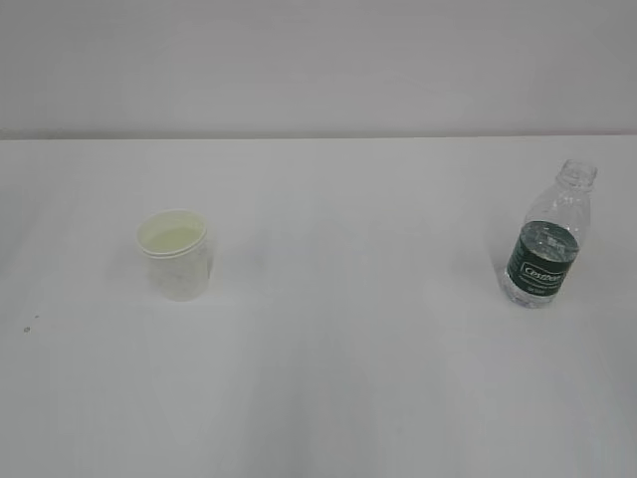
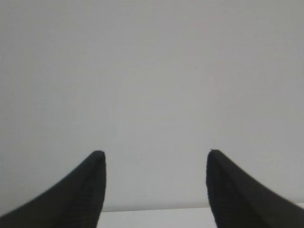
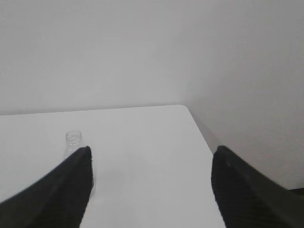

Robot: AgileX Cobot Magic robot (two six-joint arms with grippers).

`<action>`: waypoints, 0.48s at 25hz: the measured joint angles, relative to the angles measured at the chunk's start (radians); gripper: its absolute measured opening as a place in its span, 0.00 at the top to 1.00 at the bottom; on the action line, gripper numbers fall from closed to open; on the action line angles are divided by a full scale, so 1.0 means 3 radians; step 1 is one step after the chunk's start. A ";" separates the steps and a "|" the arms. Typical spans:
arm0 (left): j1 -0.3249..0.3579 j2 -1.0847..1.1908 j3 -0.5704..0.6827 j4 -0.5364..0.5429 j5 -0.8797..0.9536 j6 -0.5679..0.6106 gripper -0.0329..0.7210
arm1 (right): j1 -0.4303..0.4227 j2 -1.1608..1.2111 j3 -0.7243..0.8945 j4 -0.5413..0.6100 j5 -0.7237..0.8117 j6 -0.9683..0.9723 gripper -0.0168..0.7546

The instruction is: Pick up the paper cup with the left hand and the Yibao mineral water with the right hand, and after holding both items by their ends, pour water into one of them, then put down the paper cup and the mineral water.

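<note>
1. The white table (image 1: 328, 378) is spread across the exterior view, with a pale wall (image 1: 318, 60) seen behind it; neither arm is caught in that view.
2. The right hand (image 3: 151, 190) is shown from its wrist camera with both dark fingers (image 3: 237, 190) set wide apart, and nothing is gripped between them. Bare tabletop is seen through the gap.
3. The left hand (image 2: 154, 190) is likewise seen with its fingers (image 2: 80, 194) held well apart and nothing caught between them. Mostly wall is framed beyond the jaws, with only a thin strip of table edge low in the gap.
4. The Yibao mineral water (image 1: 545, 239) is found upright on the table, capless. In the right wrist view the bottle (image 3: 73, 142) is spotted just beyond the left-side fingertip, partly hidden behind it and outside the gap, not touched as far as can be told.
5. The paper cup (image 1: 175, 254) is seen standing upright, well apart from the bottle. It is not shown anywhere near the left jaws in the left wrist view.
</note>
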 joint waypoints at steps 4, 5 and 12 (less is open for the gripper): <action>0.0000 -0.0086 0.0000 -0.0015 0.0117 0.0006 0.34 | 0.0000 0.0000 0.0000 0.0000 0.0000 0.0000 0.21; 0.0000 -0.0105 0.0000 -0.0021 0.0157 0.0006 0.34 | 0.0000 0.0000 0.0000 0.0000 0.0000 0.0000 0.21; 0.0000 -0.0269 0.0000 -0.0089 0.0496 0.0006 0.34 | 0.0000 0.0000 0.0000 0.0000 0.0000 0.0000 0.21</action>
